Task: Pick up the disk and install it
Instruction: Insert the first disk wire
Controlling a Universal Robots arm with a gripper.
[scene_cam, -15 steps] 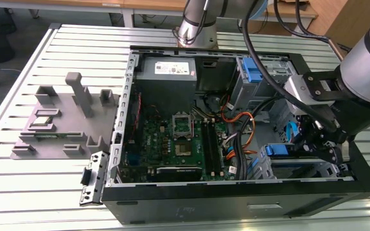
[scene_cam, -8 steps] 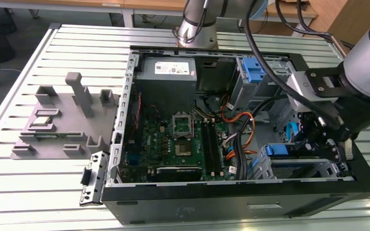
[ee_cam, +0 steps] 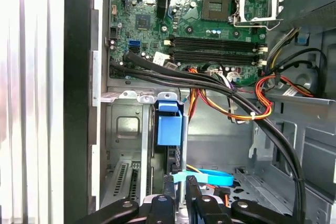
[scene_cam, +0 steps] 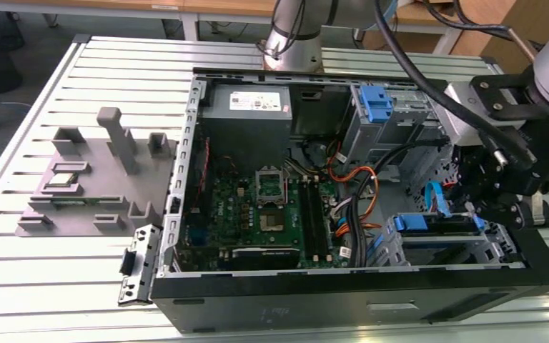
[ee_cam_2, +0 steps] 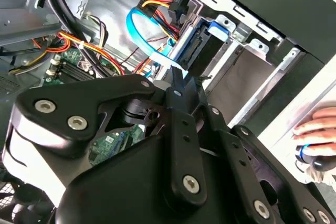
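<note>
The disk (scene_cam: 439, 226) sits in the lower drive bay of the open computer case, at the exterior view's right, with its blue carrier bracket (scene_cam: 410, 222) facing the motherboard. In the first wrist view the bracket's blue tab (ee_cam: 169, 124) stands edge-on in the bay, with the disk (ee_cam: 171, 157) behind it. My gripper (scene_cam: 500, 194) hangs just over the case's wall beside that bay. Its fingertips (ee_cam: 180, 186) are slightly open, a short way off the disk's rear end, by a light-blue data cable (ee_cam: 207, 177). In the second wrist view the gripper (ee_cam_2: 177, 83) points at the disk's bracket (ee_cam_2: 215, 27).
Thick black cables (ee_cam: 220, 85) and orange-red power wires (ee_cam: 247, 109) cross between the bay and the motherboard (scene_cam: 265, 214). A lone blue bracket (scene_cam: 374, 104) sits in the upper bay, next to the grey power supply (scene_cam: 246, 103). A grey fixture (scene_cam: 94, 179) lies left of the case. A hand (ee_cam_2: 317, 124) rests outside the case.
</note>
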